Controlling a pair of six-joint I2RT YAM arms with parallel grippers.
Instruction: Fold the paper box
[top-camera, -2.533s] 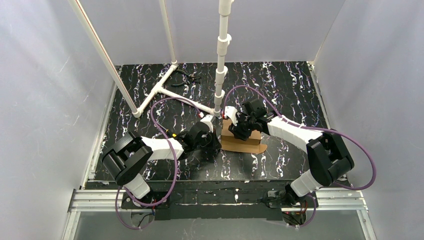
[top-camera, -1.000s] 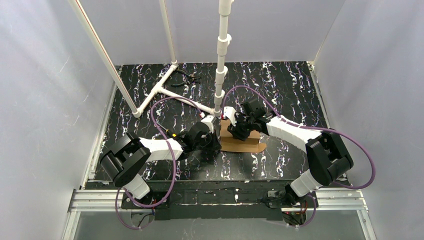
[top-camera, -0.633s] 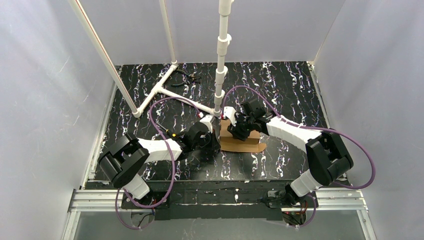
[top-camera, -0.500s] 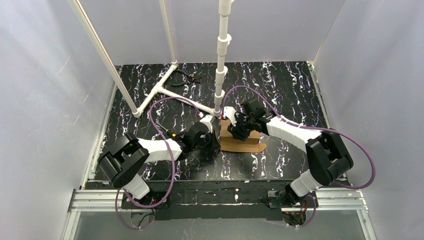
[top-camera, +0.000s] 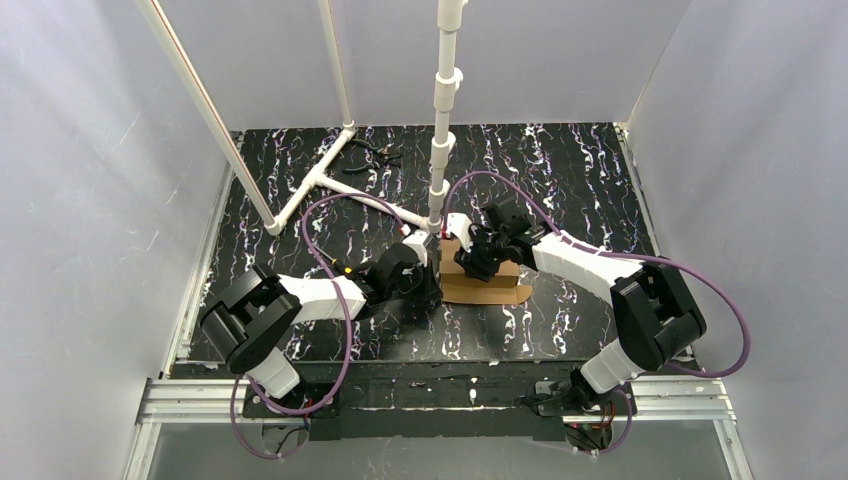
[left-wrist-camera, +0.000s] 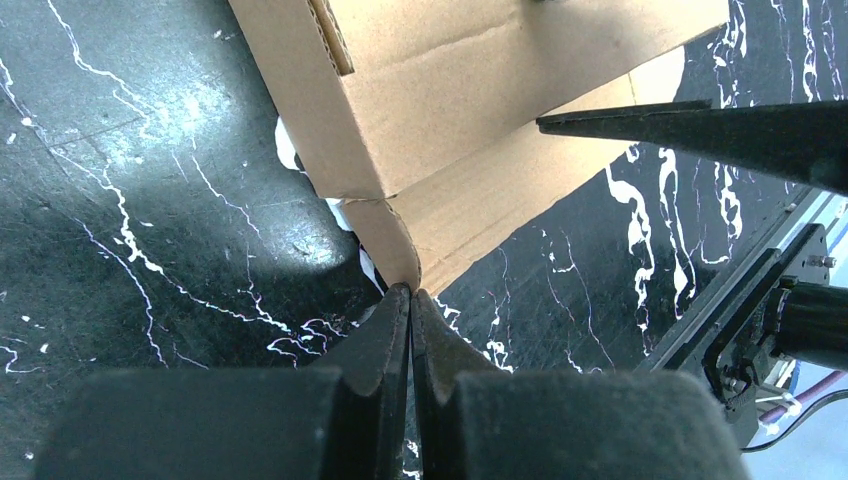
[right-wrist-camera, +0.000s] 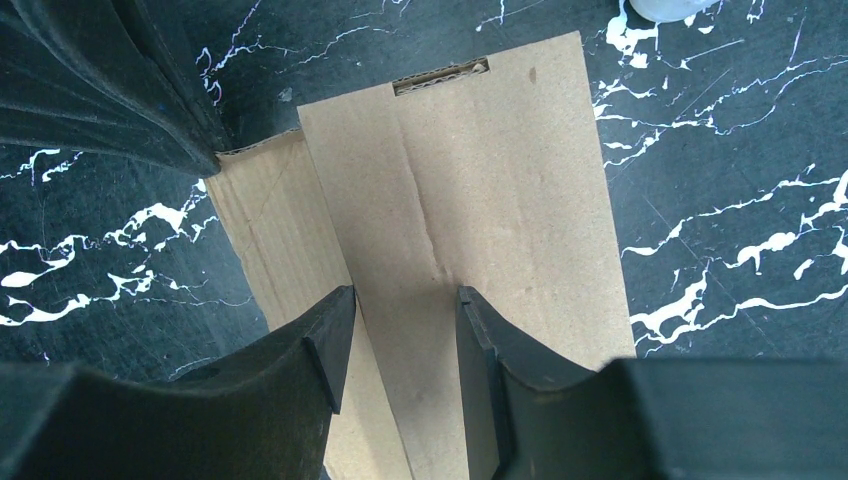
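The paper box (top-camera: 492, 288), a partly raised brown cardboard sheet, lies at the centre of the black marbled table (top-camera: 560, 170) in the top view, between the 2 arms. The left gripper (left-wrist-camera: 410, 296) is fully closed, its tips meeting right at a rounded corner tab of the box; whether they pinch that tab I cannot tell. The right gripper (right-wrist-camera: 400, 305) stands about half open over a flat cardboard panel wider than its gap, with nothing clamped between its fingers (right-wrist-camera: 330, 345).
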